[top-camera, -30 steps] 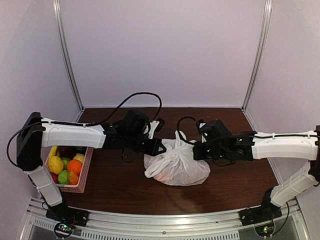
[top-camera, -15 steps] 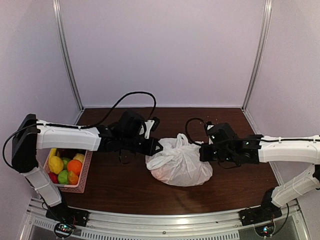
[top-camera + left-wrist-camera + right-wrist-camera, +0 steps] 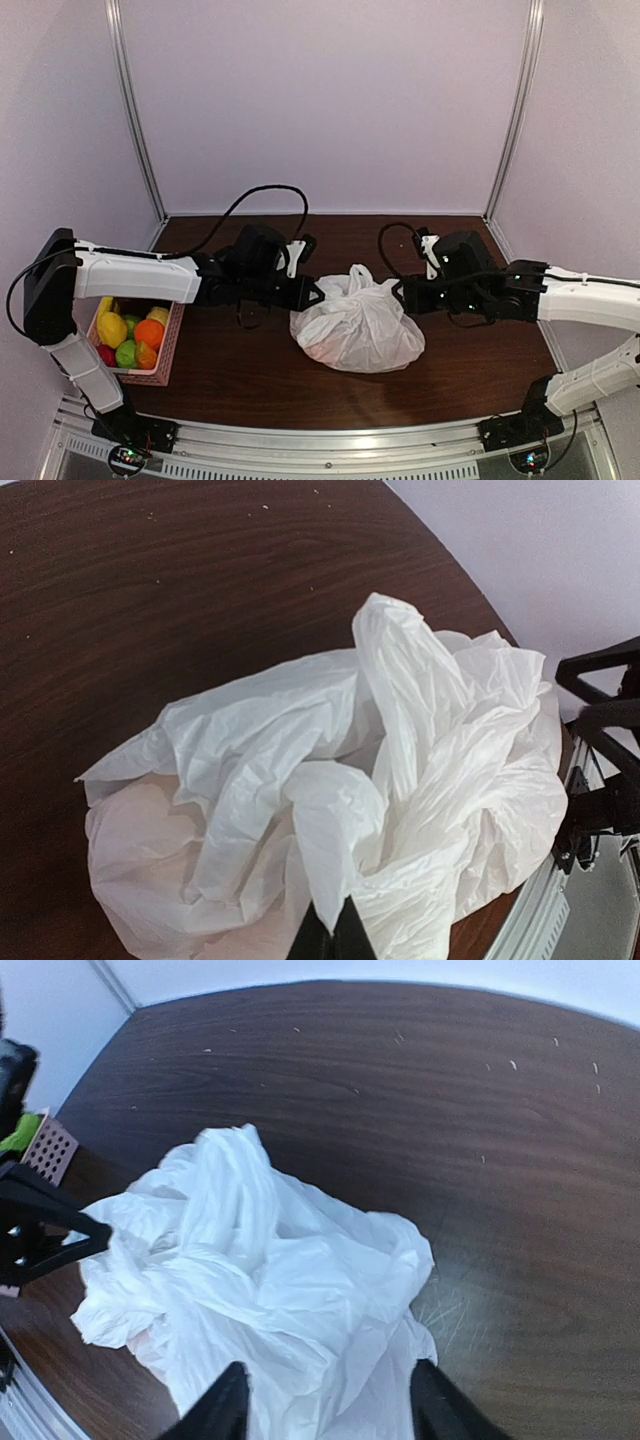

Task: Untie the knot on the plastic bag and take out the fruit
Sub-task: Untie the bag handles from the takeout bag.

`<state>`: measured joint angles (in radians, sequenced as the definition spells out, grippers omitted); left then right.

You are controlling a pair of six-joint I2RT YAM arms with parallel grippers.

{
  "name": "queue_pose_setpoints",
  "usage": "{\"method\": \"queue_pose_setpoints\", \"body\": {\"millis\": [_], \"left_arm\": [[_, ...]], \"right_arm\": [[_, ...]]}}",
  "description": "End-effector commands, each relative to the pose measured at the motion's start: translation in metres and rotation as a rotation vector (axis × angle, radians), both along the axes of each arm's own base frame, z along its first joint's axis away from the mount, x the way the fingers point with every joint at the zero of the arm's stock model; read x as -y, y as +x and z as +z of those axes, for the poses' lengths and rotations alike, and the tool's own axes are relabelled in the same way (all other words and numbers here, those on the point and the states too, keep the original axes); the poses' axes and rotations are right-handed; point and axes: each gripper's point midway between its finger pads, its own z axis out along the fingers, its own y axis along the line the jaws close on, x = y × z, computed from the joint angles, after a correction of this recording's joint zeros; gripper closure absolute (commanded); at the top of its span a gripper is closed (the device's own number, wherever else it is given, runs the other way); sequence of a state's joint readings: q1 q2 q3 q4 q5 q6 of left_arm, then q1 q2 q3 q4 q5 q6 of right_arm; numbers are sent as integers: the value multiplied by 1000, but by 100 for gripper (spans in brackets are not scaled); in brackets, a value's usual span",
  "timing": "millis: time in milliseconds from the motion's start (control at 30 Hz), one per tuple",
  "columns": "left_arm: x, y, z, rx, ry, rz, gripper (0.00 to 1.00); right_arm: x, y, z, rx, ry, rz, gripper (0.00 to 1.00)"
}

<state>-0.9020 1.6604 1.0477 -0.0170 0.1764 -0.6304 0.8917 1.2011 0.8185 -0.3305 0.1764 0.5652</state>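
A crumpled white plastic bag (image 3: 270, 1290) lies on the dark wooden table (image 3: 480, 1090) — the right gripper's (image 3: 328, 1405) black fingers apart over its edge.

Soft, even light falls from above in the top view. The pale walls (image 3: 320, 100) carry a faint lilac cast and no hard shadows. Only a dim, blurred shadow lies on the table (image 3: 250, 370) under the bag (image 3: 355, 325). That view is slightly soft and grainy, and the dark arm parts lose detail.

In both wrist views the bag is the brightest thing. Its folds are close to washed out, with grey creases for shading. The wood grain is crisp in the left wrist view. In the right wrist view the table's far edge bows from lens distortion, and a dull sheen lies beside the bag. The left fingers (image 3: 350, 940) and right fingers (image 3: 220, 1410) are dark, the right ones out of focus.
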Motion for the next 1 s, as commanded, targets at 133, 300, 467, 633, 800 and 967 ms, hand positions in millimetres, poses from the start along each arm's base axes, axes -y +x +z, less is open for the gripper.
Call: {"method": "queue_pose_setpoints", "body": {"millis": [133, 300, 467, 633, 800, 967], "left_arm": [[5, 0, 22, 33, -63, -34, 100], [5, 0, 23, 33, -63, -37, 100], [4, -1, 26, 41, -60, -41, 100], [2, -4, 22, 26, -37, -54, 100], [2, -3, 25, 31, -34, -52, 100], [3, -2, 26, 29, -33, -49, 100]], "right_arm": [[-37, -10, 65, 83, -32, 310, 26], [-58, -2, 53, 24, -133, 404, 31], [-80, 2, 42, -28, -156, 510, 38], [-88, 14, 20, -96, -181, 544, 44], [-93, 25, 7, -129, -212, 566, 47], [-95, 24, -6, -176, -230, 616, 49]]}}
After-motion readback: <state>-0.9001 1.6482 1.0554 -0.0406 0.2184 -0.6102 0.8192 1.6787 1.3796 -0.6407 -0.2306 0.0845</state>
